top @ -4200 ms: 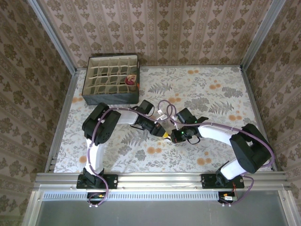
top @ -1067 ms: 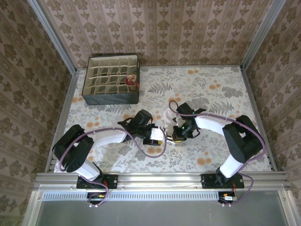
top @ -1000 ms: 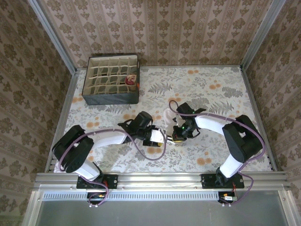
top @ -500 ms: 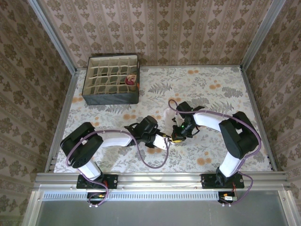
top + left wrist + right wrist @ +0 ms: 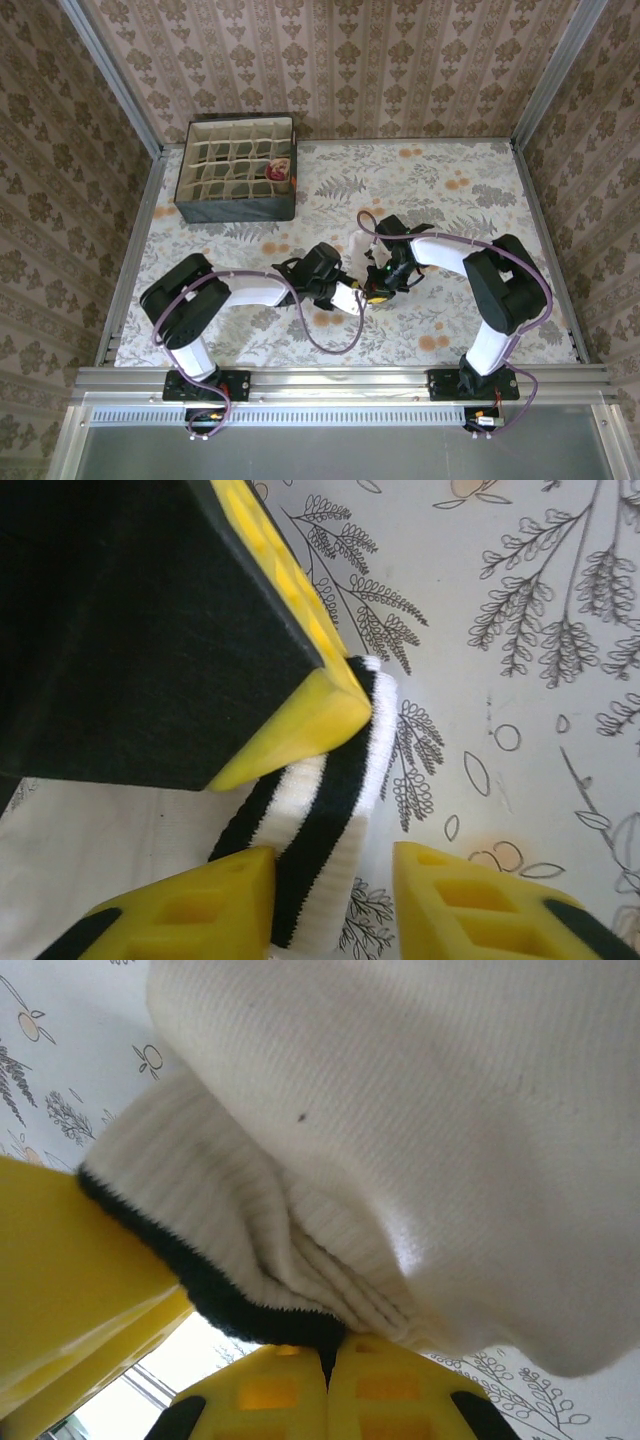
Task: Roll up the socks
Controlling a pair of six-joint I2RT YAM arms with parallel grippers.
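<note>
Two yellow fingers of my left gripper [image 5: 335, 868] stand partly apart astride the striped cuff [image 5: 322, 810] of the cream sock [image 5: 430, 1100]. One pad touches the cuff's side and a gap showing the table separates the other, so nothing is clamped. My right gripper [image 5: 330, 1362] has its fingers pressed together, with the cuff's dark edge puckered into the seam between them. In the left wrist view its fingertip [image 5: 300, 712] bears on the end of the cuff.

Outward, the two grippers meet tip to tip near the middle of the flowered table [image 5: 450, 190]. The sock's pale body runs away from them toward the far side.

Compared with a second ago, my left wrist has come nearer to the right gripper, and my left elbow has swung inward from the table's left edge. Four seconds ago that arm was folded up closer to the box. My right elbow has likewise drawn inward.

The divided box [image 5: 235, 208] at the far left corner has stayed put. The tan sock [image 5: 278, 172], a tan and maroon bundle, sits in a cell at its right edge.
</note>
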